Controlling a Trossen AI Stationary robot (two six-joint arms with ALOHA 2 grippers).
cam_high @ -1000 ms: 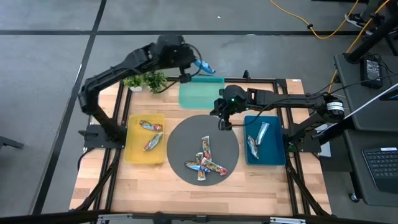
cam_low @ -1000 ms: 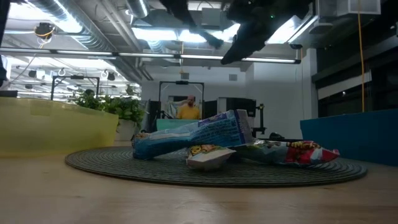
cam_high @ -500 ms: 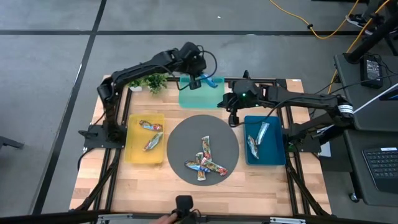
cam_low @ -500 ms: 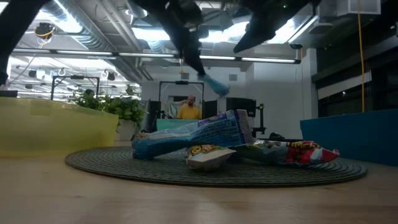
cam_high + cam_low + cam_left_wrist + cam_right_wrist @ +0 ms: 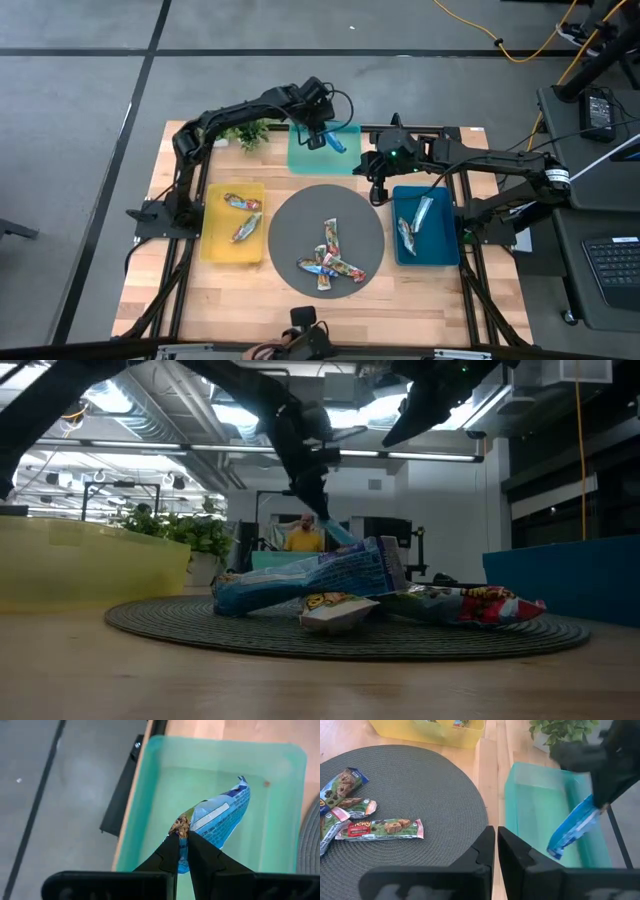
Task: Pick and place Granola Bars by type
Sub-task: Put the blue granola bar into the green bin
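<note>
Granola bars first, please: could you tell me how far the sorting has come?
Done: two bars lie in the yellow tray and two in the dark-blue tray. In hand: the left claw, shut on a blue bar, holds it over the teal tray. Left: about four bars on the round grey mat. The right claw waits, shut.

Setting: robotics lab or workshop, as we read it. We note a wooden bench table (image 5: 200, 290) in a black frame on grey concrete floor, exposed ceiling ducts and strip lights (image 5: 250, 415), an orange cable (image 5: 520, 50), a keyboard (image 5: 612, 268), a potted plant (image 5: 195, 535).
</note>
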